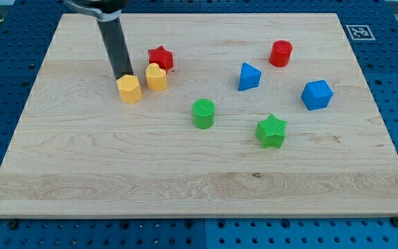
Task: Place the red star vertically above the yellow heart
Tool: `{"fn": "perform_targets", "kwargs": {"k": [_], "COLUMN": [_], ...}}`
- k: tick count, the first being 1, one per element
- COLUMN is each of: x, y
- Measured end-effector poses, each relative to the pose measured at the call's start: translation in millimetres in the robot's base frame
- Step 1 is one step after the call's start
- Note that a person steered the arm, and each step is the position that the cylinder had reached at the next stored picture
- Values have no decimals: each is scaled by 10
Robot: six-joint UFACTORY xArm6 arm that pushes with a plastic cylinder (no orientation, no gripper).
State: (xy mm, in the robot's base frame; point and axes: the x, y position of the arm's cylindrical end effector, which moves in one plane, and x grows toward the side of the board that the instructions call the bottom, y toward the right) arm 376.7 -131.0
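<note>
The red star (161, 57) sits in the tabletop's (199, 180) top-left quarter, touching the yellow heart (156, 77) on its upper right, so the placement appears nearly complete and only a slight correction toward the left edge remains. The end effector is a plain rod with no jaws and holds nothing; its tip (126, 76) is low over the table just behind the yellow hexagon block (129, 89), just left of the heart. The next move calls for routing the tip around to the star's right side, where bare wood lies open toward the top edge.
</note>
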Motion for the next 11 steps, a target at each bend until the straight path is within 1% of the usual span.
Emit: {"fn": "perform_targets", "kwargs": {"k": [1, 2, 3, 6, 7, 8, 9, 10, 11], "x": [-4, -5, -6, -227, -484, -571, -660, -877, -1106], "y": [314, 415, 415, 504, 515, 514, 124, -72, -36]}}
